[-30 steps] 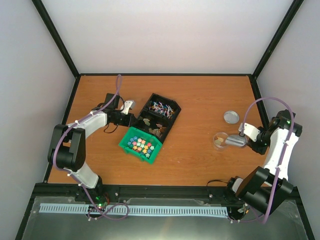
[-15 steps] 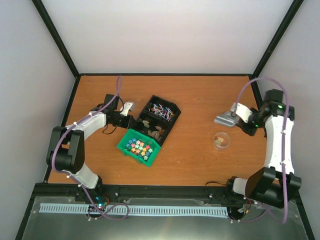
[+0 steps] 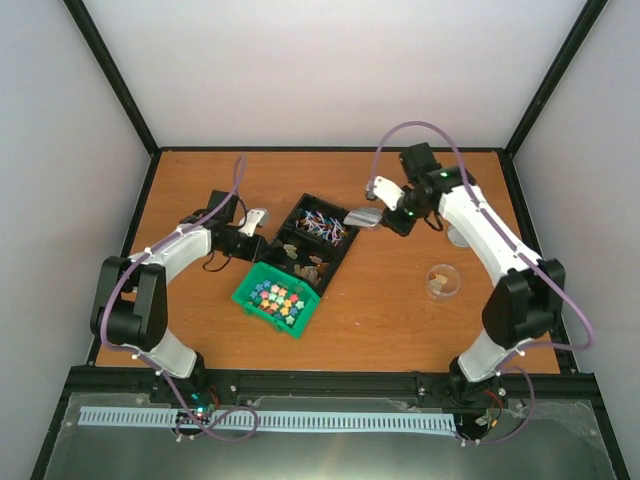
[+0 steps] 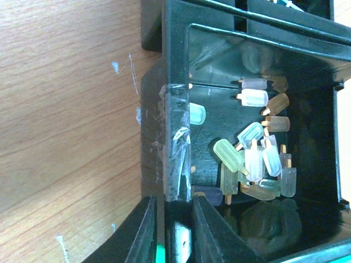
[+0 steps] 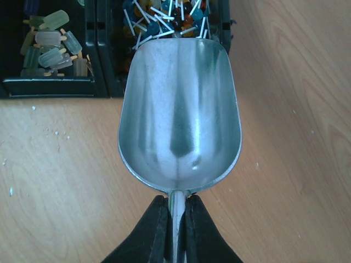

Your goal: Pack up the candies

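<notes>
Right end effector point(image 3: 386, 214) has swung the scoop point(image 3: 362, 217) across to the candies point(image 3: 322, 222)

1. The whole surface point(image 3: 400, 310) is taken in from high above and behind the arm bases, looking down and forward.
2. The black tray point(image 4: 164, 109) is seen at close range past the left tool point(image 4: 174, 205), facing down.
3. The metal scoop point(image 5: 180, 109) is seen close past the right tool point(image 5: 176, 205); the tray's compartments are shared by all three views.

Shiny metal scoop point(image 5: 180, 118); glossy black plastic tray point(image 4: 170, 109).
</notes>
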`<state>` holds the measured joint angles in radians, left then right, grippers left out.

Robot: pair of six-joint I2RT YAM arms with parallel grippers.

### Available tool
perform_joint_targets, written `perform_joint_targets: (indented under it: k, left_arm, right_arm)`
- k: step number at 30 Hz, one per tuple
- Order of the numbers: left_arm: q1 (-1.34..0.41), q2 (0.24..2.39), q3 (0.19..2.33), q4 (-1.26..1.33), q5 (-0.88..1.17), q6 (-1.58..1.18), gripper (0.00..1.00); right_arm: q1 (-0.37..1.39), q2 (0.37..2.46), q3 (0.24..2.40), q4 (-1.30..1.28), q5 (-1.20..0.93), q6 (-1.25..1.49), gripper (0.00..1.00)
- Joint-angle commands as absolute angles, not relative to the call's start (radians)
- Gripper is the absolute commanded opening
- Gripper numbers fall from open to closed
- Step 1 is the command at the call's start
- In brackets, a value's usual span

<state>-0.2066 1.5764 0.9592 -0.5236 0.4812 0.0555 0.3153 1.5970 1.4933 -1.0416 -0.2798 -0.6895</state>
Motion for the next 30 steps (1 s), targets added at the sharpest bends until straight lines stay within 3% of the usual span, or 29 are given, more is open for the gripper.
perform_joint_targets:
  k: [1, 10, 21, 30]
  left_arm:
    - [-0.204, 1.573, 0.999, -0.561, 0.463, 0.086, 0.22]
    - [-0.206, 1.613, 1.073, -0.534, 0.491, 0.081, 0.31]
    - [-0.247, 1.696, 1.158, -0.509, 0.489, 0.079, 0.31]
    - [-0.288, 1.749, 1.187, -0.492, 0.504, 0.068, 0.18]
  right_arm:
    - [0.393, 1.69, 1.576, -1.039, -0.184, -0.58, 0.03]
    - [0.46, 1.862, 1.722, -1.108, -0.076, -0.603, 0.03]
    - [0.495, 2.02, 1.857, -1.182, -0.049, -0.645, 0.03]
    - [0.506, 2.169, 2.01, -1.26, -0.033, -0.664, 0.03]
